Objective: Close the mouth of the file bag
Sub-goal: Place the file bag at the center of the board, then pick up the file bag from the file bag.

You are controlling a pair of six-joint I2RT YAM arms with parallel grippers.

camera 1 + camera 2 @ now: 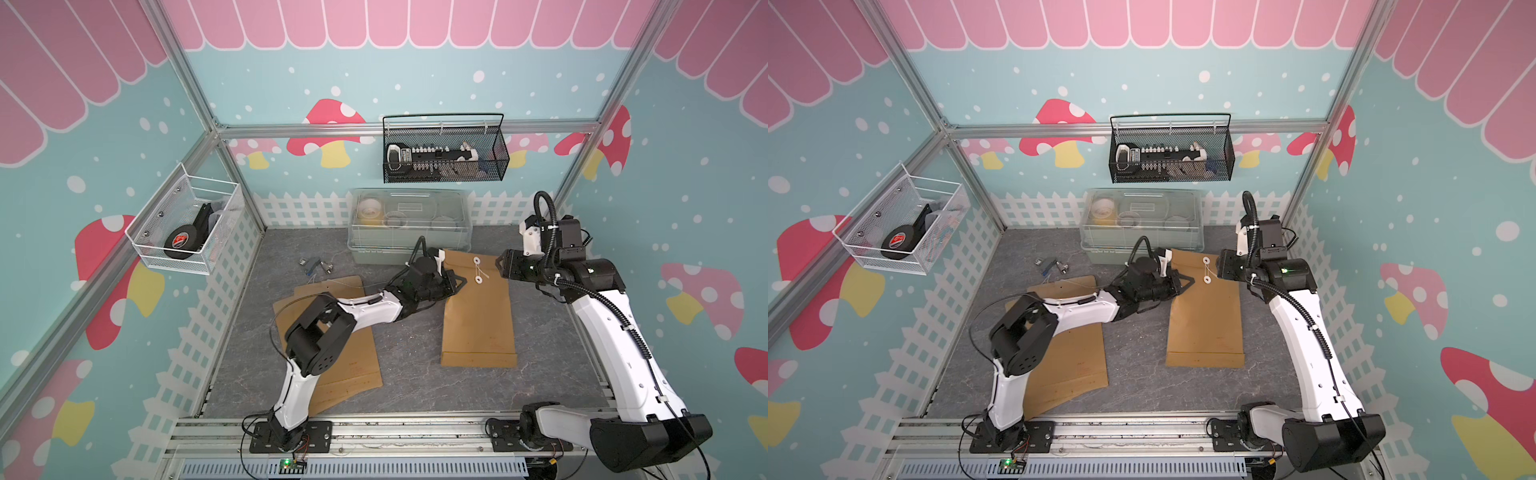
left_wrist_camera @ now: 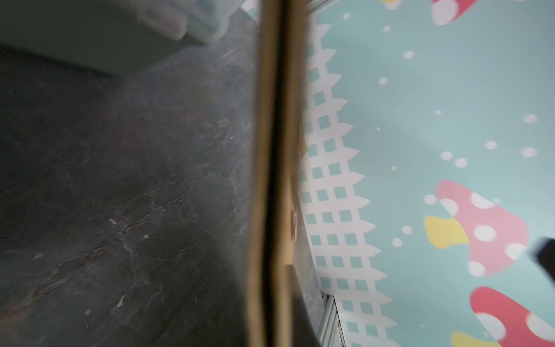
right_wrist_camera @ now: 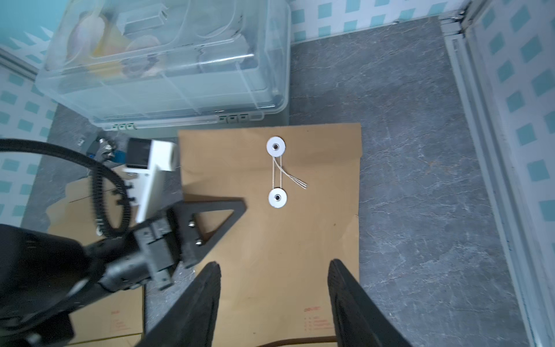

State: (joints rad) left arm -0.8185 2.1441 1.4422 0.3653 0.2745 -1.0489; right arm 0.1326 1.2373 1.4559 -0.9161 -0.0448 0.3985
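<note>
Right wrist view: the file bag [image 3: 285,240], a brown kraft envelope, is held up off the grey table [image 3: 420,180], one short end just beside the clear plastic box [image 3: 168,60]. Near that end sit an upper disc [image 3: 275,146] and a lower disc [image 3: 277,198], both white, joined by a thin string [image 3: 280,171] whose loose end trails aside. The right gripper [image 3: 273,288] hangs above the bag with jaws parted and nothing between them. The left gripper [image 3: 237,207] lies across the bag's edge nearer the left arm, level with the lower disc. Its jaws are closed, and the left wrist view shows the bag's edge [image 2: 270,180] running edge-on through the middle, pinched. In both top views spare envelopes [image 1: 353,365] [image 1: 1075,361] lie under the left arm, apart from the bag.
</note>
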